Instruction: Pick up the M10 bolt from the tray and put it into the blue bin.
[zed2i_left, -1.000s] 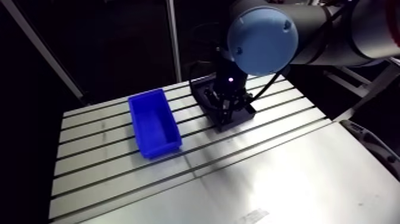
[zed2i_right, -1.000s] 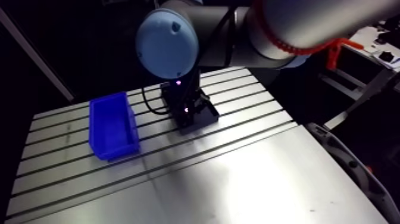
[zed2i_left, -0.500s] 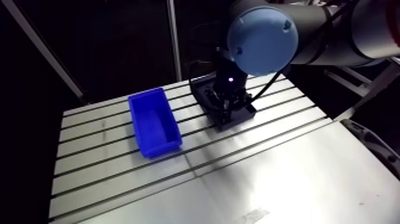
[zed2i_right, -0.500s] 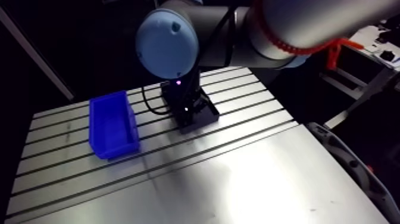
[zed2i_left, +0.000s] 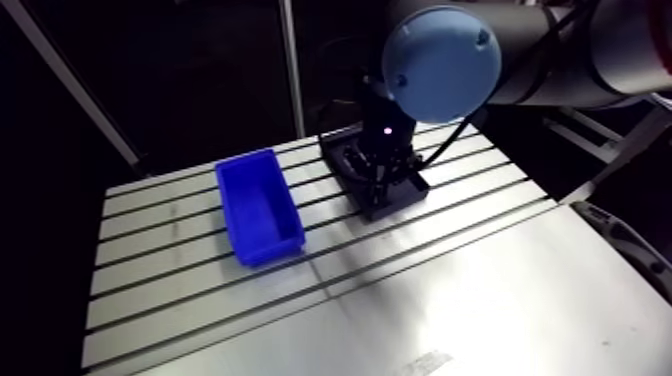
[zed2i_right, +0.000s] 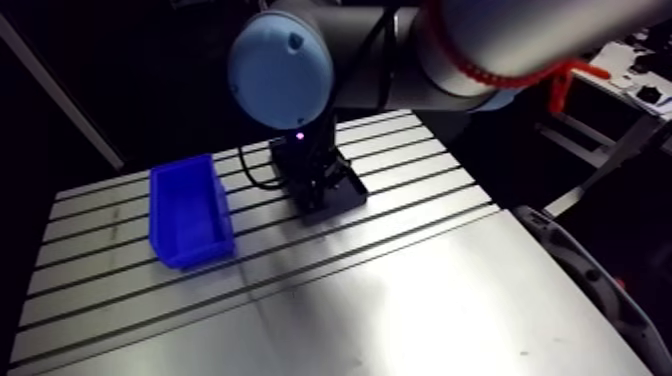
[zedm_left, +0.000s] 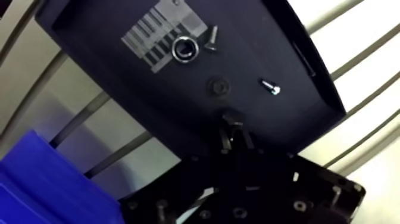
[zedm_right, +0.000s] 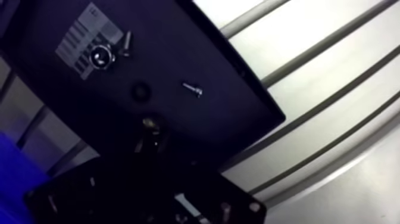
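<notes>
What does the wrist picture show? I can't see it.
The robot's hand is over a black tray on a slotted table, beside a blue bin. The tray holds a shiny ring, a small bolt and a silver screw.

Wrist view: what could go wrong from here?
The tray holds several small parts, a ring, a small screw, a nut, a silver screw: the gripper might take the wrong one. Whatever is at its tip is dark on black, so a grasp is hard to confirm. Toward the blue bin, a dropped part could lodge in a slot of the table.
</notes>
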